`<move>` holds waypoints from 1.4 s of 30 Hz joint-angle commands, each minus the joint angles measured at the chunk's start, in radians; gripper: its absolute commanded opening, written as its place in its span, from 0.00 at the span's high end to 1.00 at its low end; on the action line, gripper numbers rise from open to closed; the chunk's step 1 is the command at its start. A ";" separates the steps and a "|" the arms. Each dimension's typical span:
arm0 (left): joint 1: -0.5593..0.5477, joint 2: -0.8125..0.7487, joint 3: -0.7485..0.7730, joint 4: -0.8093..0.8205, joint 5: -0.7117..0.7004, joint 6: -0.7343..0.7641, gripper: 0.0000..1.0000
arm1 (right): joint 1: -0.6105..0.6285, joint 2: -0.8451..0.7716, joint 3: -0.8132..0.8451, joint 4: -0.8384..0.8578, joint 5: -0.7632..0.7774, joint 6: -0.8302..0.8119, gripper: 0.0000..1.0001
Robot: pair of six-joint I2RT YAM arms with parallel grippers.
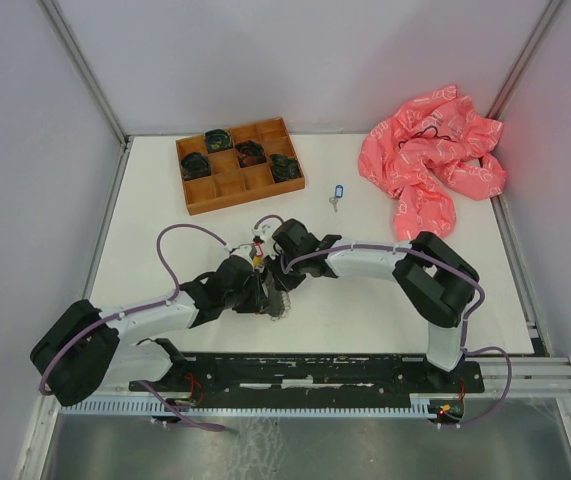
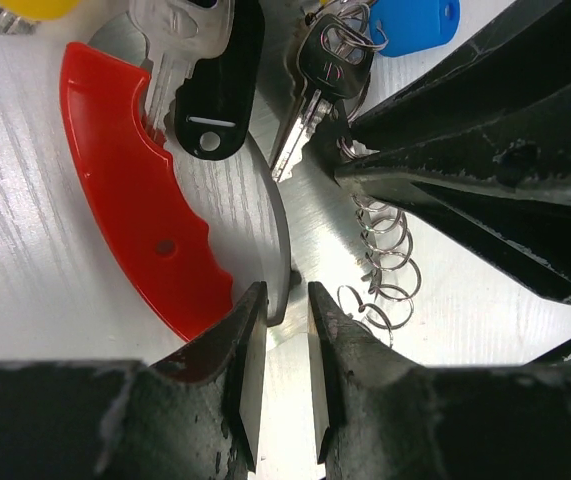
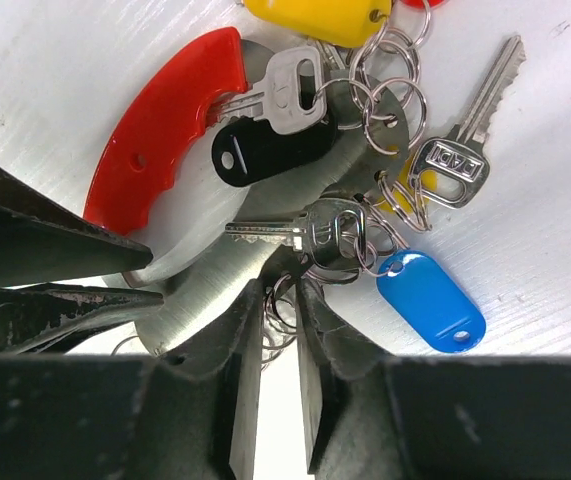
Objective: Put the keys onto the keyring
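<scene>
The keyring is a curved silvery metal band (image 2: 268, 205) with a red plastic arc (image 2: 135, 200) along it, lying flat on the white table. My left gripper (image 2: 287, 300) is slightly open at the band's edge. A bunch hangs on it: a black-tagged key (image 3: 265, 150), a yellow tag (image 3: 320, 18), a bare silver key (image 3: 465, 140) and a key (image 3: 310, 232) with a blue tag (image 3: 430, 300). My right gripper (image 3: 283, 300) comes in from the opposite side, its jaws drawn close on a cluster of small split rings (image 3: 283, 310) beside that key. A loose blue-tagged key (image 1: 337, 193) lies apart.
A wooden compartment tray (image 1: 190, 192) holding dark items stands at the back left. A crumpled pink bag (image 1: 430, 160) lies at the back right. Both arms meet mid-table, fingertips nearly touching; the right gripper's fingers (image 2: 445, 170) fill the right of the left wrist view.
</scene>
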 commanded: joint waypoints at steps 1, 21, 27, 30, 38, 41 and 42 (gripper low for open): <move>-0.005 -0.008 -0.001 -0.018 -0.010 -0.014 0.70 | 0.003 -0.003 0.037 -0.007 0.011 -0.029 0.78; 0.037 -0.038 0.008 0.052 -0.032 0.020 0.71 | 0.004 -0.192 -0.012 0.001 -0.054 -0.075 0.99; 0.055 -0.118 -0.032 0.201 0.034 0.063 0.70 | -0.006 -0.269 -0.047 0.066 -0.096 -0.115 1.00; 0.074 -0.124 -0.028 0.244 0.062 0.090 0.70 | -0.015 -0.297 -0.053 0.084 -0.152 -0.128 0.99; 0.098 -0.199 -0.102 0.454 0.124 0.165 0.68 | -0.038 -0.403 -0.115 0.149 -0.151 -0.150 0.99; 0.100 -0.273 -0.168 0.580 0.147 0.191 0.66 | -0.047 -0.473 -0.178 0.234 -0.122 -0.155 0.99; 0.100 -0.293 -0.187 0.606 0.149 0.200 0.65 | -0.047 -0.491 -0.204 0.266 -0.121 -0.178 0.99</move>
